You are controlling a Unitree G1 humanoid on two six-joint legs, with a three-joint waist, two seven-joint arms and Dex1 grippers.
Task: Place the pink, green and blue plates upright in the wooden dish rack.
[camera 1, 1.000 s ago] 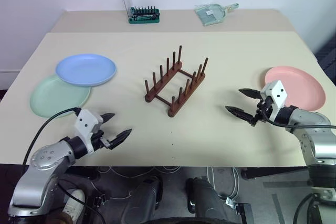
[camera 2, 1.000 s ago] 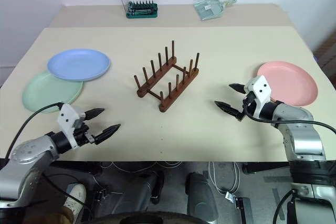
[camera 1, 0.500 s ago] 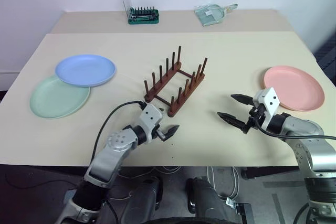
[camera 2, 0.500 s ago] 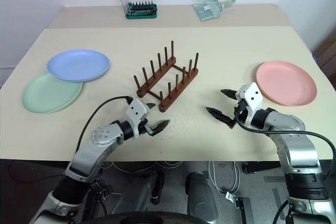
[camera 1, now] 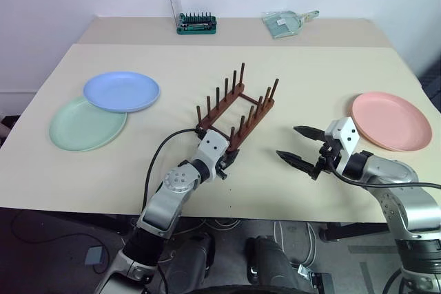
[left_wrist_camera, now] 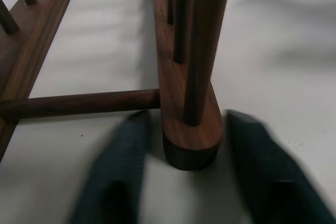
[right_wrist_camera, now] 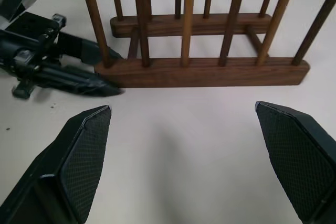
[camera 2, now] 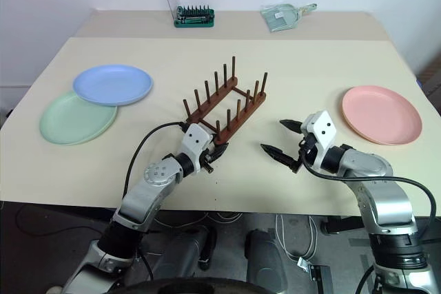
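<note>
Sitting near the middle of the head views, the wooden dish rack (camera 1: 236, 115) is small and dark brown, with two rails and rows of thin pegs. It looks hard and light, so it could slide on the smooth beige table (camera 1: 275, 60) if it gets pushed. The best place to take it looks like the thick end of a rail, not the thin pegs, which might snap. The blue plate (camera 1: 121, 91) sits at the left of the frame, and its edge lies on top of the green plate (camera 1: 86, 124) just below it. The pink plate (camera 1: 391, 120) lies flat by itself at the right side. All three look like light, stiff plastic, smooth and a bit slippery. They are shallow and flat on the table, so the rim is the only good spot to pinch. No plate is in the rack yet. The left gripper (left_wrist_camera: 189, 150) is at the near end of the rack, with one black finger on each side of the rounded rail end. The fingers (left_wrist_camera: 118, 177) stand narrowly apart, close beside the wood, but I cannot tell if they squeeze it yet. The right gripper (camera 1: 298, 146) hovers over bare table between the rack and the pink plate. Its fingers are spread wide and hold nothing.
</note>
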